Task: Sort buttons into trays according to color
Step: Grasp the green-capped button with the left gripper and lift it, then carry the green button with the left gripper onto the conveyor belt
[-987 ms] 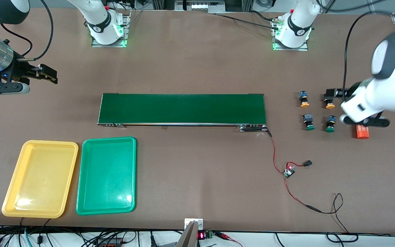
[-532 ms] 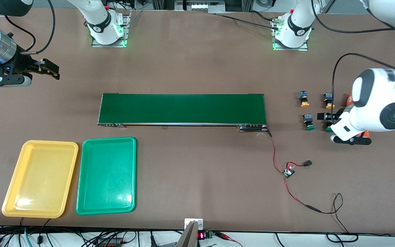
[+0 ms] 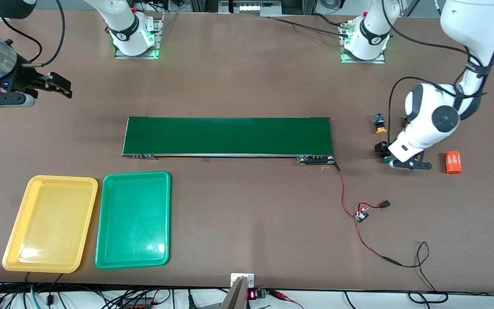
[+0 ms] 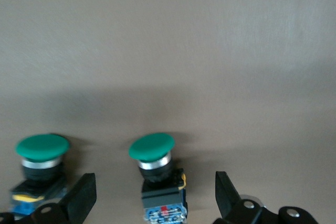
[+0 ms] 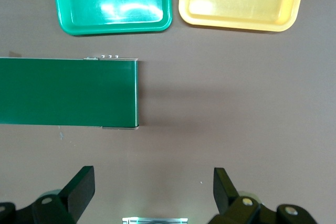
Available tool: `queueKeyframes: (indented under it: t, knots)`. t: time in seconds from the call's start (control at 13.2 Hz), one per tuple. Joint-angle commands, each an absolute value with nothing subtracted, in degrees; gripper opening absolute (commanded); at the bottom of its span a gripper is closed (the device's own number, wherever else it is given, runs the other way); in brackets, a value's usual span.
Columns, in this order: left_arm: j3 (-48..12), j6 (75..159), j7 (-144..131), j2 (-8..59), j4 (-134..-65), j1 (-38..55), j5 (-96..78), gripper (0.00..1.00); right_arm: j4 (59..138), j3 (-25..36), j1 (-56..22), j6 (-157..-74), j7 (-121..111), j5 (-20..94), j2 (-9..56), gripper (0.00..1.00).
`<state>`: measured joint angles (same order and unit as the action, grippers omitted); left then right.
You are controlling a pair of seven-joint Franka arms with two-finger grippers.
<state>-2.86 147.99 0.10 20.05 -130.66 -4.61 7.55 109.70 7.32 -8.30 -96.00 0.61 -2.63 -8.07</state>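
A: Where do we stand by the conveyor belt (image 3: 228, 136)?

B: Our left gripper (image 4: 156, 195) is low off the belt's left-arm end, fingers spread either side of a green button (image 4: 153, 174), cap pointing away from the wrist. A second green button (image 4: 41, 169) sits just beside it, outside the fingers; an orange button (image 3: 379, 123) lies nearby.

A: And the right gripper (image 3: 54, 88)?

B: Waiting, fingers apart, off the belt's other end, the yellow tray (image 3: 49, 223) and green tray (image 3: 133, 219) nearer the camera.

A: Any writing?

B: The orange cylinder (image 3: 453, 162) reads "4680".

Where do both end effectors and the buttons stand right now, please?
Left end effector open, low astride a green button. Right end effector open, waiting over bare table. Trays hold nothing. Nothing in the way.
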Motion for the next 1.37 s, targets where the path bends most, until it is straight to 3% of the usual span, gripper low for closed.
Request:
queueKeyframes:
  t: [0.0, 0.08, 0.15, 0.38, 0.53, 0.61, 0.91, 1.06, 1.29]
  knots:
    - [-3.3, 150.7, -0.4, 20.9, -131.6, -5.4, 8.2, 1.0, 108.6, 7.2, -8.3, -94.9, 2.2, -2.3, -7.6, 1.0]
    - [-3.3, 150.8, -0.4, 21.6, -131.6, -5.6, 8.2, 1.0, 108.6, 7.2, -8.3, -95.0, 2.2, -2.2, -7.0, 1.0]
    - [-3.3, 150.7, -0.4, 22.1, -131.6, -5.6, 8.2, 0.89, 108.7, 7.1, -8.3, -95.4, 2.2, -2.2, -6.6, 1.0]
    - [-3.3, 149.3, 0.5, 21.8, -131.6, -5.9, 8.2, 0.33, 109.6, 6.9, -8.7, -97.1, 2.2, -2.2, -5.9, 1.0]
    - [-3.6, 144.9, 0.6, 20.2, -130.9, -5.8, 8.3, 0.18, 109.7, 6.9, -10.8, -99.0, 2.3, -1.6, -5.5, 1.0]
    - [-3.8, 141.2, 0.6, 18.6, -129.7, -5.0, 8.3, 0.16, 110.0, 6.9, -11.2, -99.7, 2.3, -1.5, -5.5, 1.0]
    - [-13.6, 121.2, -1.0, 16.3, -119.2, -4.7, 7.9, 0.15, 112.8, 6.9, -12.2, -103.6, 5.8, -0.1, -5.6, 1.0]
    - [-20.9, 118.4, -6.6, 16.1, -116.4, -4.7, 5.7, 0.14, 113.5, 6.9, -14.9, -105.5, 8.6, -0.1, -5.7, 1.0]
    - [-27.9, 120.8, -15.2, 17.1, -116.1, -4.2, 5.4, 0.14, 115.1, 6.9, -17.8, -107.3, 13.2, -0.2, -5.9, 1.0]
